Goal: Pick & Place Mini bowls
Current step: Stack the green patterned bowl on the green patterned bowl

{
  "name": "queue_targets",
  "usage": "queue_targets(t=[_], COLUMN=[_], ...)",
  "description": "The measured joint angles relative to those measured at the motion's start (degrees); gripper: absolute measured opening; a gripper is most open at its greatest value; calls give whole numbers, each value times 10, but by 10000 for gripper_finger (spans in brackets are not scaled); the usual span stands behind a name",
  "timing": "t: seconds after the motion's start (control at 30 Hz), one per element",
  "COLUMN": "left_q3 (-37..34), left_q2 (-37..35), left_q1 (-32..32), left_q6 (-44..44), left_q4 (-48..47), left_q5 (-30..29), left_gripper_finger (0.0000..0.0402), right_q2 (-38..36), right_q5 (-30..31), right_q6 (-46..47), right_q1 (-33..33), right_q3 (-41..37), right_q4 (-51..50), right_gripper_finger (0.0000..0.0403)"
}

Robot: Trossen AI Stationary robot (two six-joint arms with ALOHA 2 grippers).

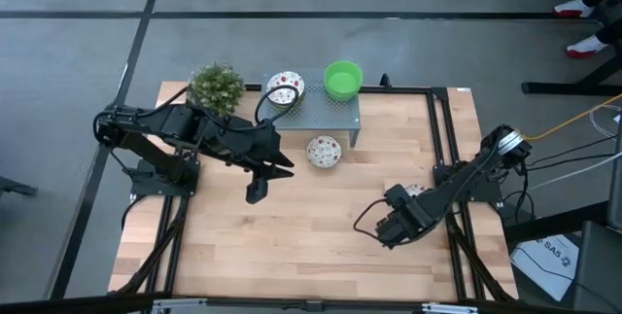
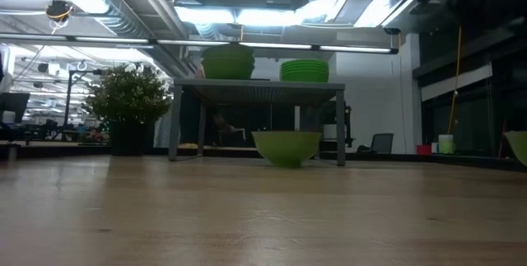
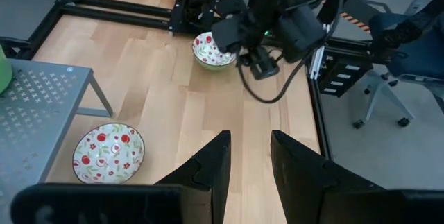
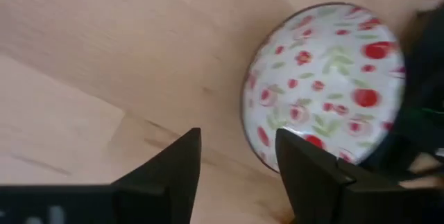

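One white, red-flowered mini bowl (image 1: 324,151) stands on the table in front of the grey stand (image 1: 330,112). Another (image 1: 416,191) sits by the right arm, partly under it; the right wrist view shows this bowl (image 4: 326,85) filling much of the picture. More flowered bowls (image 1: 285,87) and stacked green bowls (image 1: 343,79) rest on the stand. My left gripper (image 1: 256,193) hovers open over the table's middle, left of the front bowl (image 3: 109,153). My right gripper (image 4: 237,156) is open, over bare wood beside the near bowl's rim.
A potted plant (image 1: 216,86) stands at the far left corner beside the stand. Black rails (image 1: 442,129) run along the table's edges. Bare wood (image 1: 311,236) spreads between the two grippers and toward the near edge. A person's shoes (image 1: 583,22) show on the floor beyond.
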Motion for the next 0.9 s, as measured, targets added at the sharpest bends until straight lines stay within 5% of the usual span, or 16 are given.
queue_targets(t=[0.37,0.53,0.7,0.9], left_q3=[0,0,0,0], left_q2=[0,0,0,0], left_q1=[0,0,0,0], left_q6=[0,0,0,0], left_q4=[0,0,0,0], left_q5=[0,0,0,0], left_gripper_finger=[97,97,98,98], right_q2=[0,0,0,-1], right_q5=[-26,-31,-21,-18], right_q6=[1,2,-2,-4], right_q1=[-26,-27,-27,-27], right_q3=[-100,-114,-113,-113], right_q4=[85,108,120,124], right_gripper_finger=[162,115,26,22])
